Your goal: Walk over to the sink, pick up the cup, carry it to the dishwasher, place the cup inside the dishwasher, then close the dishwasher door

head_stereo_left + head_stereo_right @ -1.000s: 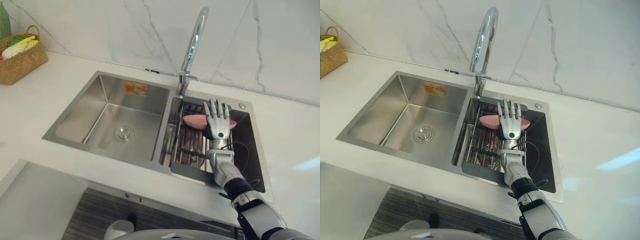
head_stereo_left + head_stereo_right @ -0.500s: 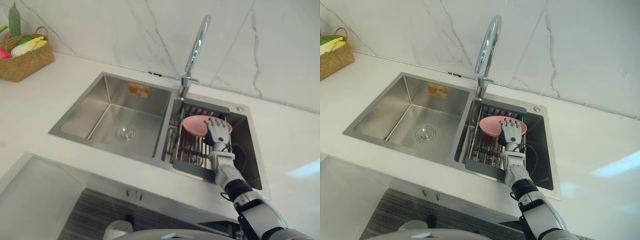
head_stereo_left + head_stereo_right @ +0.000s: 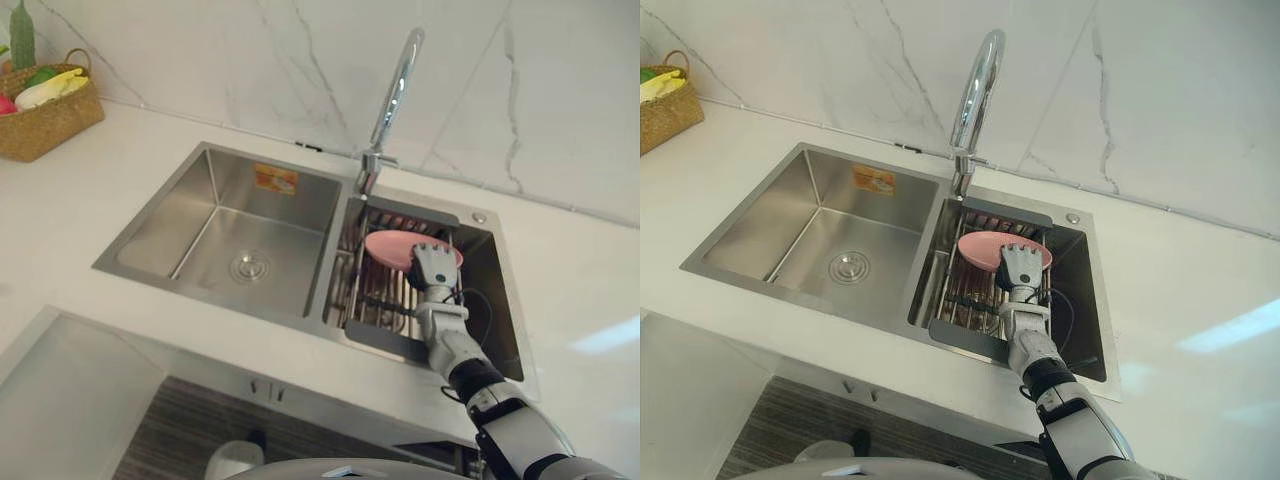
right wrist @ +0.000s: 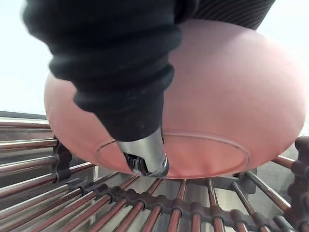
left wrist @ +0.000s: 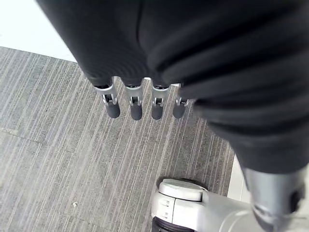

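Note:
A pink cup (image 3: 392,247) sits tilted on the wire rack (image 3: 376,298) in the sink's right basin. My right hand (image 3: 432,268) reaches in from the near side, its fingers curled over the cup's near rim. In the right wrist view the thumb (image 4: 146,158) presses against the cup's (image 4: 241,106) rounded underside just above the rack bars. My left hand (image 5: 135,104) hangs over the grey floor with its fingers straight and nothing in it.
A tall chrome faucet (image 3: 395,85) rises right behind the rack. The left basin (image 3: 240,230) has only its drain and an orange sticker. A woven basket (image 3: 45,110) of produce stands on the white counter at far left. A marble wall backs the counter.
My right hand's straight fingers have curled down over the pink cup's rim, and the cup has tipped up so its opening shows. The left hand has not moved.

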